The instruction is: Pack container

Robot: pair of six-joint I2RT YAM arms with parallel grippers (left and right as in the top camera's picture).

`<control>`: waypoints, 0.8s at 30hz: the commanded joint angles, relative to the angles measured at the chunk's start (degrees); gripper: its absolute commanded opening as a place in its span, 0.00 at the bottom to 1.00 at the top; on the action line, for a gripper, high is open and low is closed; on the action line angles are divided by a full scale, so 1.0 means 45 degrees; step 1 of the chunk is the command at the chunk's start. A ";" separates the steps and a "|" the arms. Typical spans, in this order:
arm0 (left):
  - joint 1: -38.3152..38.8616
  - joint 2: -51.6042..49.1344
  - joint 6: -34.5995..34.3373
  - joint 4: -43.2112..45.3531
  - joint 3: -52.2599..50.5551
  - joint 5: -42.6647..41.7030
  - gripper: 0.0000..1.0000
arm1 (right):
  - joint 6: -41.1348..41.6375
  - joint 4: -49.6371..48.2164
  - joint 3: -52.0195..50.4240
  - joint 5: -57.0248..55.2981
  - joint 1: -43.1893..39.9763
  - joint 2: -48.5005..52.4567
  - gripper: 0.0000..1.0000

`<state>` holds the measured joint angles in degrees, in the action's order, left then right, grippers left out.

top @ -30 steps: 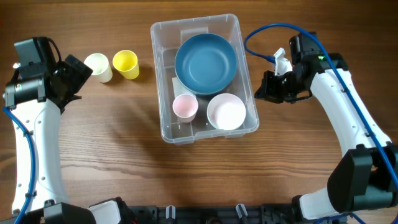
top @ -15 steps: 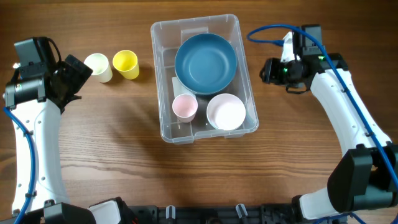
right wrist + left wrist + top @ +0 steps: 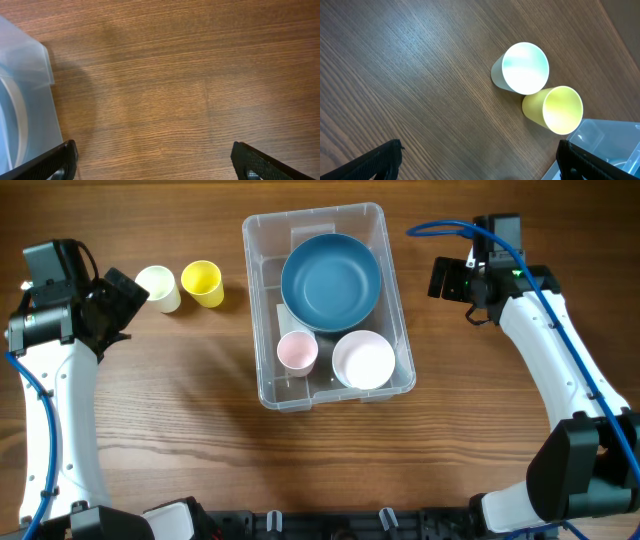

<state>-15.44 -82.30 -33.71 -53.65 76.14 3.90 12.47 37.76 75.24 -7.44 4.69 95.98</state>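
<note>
Left claw [image 3: 479, 157] wide open, empty, near white cup [image 3: 525, 68]. Right claw [image 3: 155, 160] wide open, empty, beside container [image 3: 404, 350].

The right claw [image 3: 441, 278] is now drawn back from the right wall of the container [image 3: 404, 320], beside which it was held a second ago. It is carried up toward the far side of the tabletop [image 3: 200, 440]. Its jaws, shut then, are now spread wide, and only bare wood is seen between them in the wrist view. The blue cable [image 3: 430, 227] looped above the arm is shifted along with it.
</note>
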 commanded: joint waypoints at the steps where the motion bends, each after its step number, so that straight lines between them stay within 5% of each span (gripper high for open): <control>1: -0.0039 -0.0073 0.0102 -0.0005 -0.0015 -0.0146 1.00 | -0.0092 -0.0063 -0.0044 -0.0389 -0.0034 0.0102 1.00; 17: -0.0044 -0.0073 0.0097 0.1491 -0.0015 -0.0321 1.00 | -0.0102 -0.0063 -0.0044 -0.0389 -0.0034 0.0102 1.00; 19: 0.0102 -0.0170 0.0019 0.1423 -0.0049 -0.0816 0.86 | -0.0097 -0.0063 -0.0044 -0.0389 -0.0034 0.0102 1.00; 24: 0.0583 -0.1243 -0.0748 0.2195 -0.0083 -0.0418 0.81 | -0.0092 -0.0063 -0.0049 -0.0389 -0.0034 0.0102 1.00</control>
<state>-14.55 -83.11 -33.93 -45.74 76.09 2.04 12.47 37.63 75.24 -7.99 4.69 95.98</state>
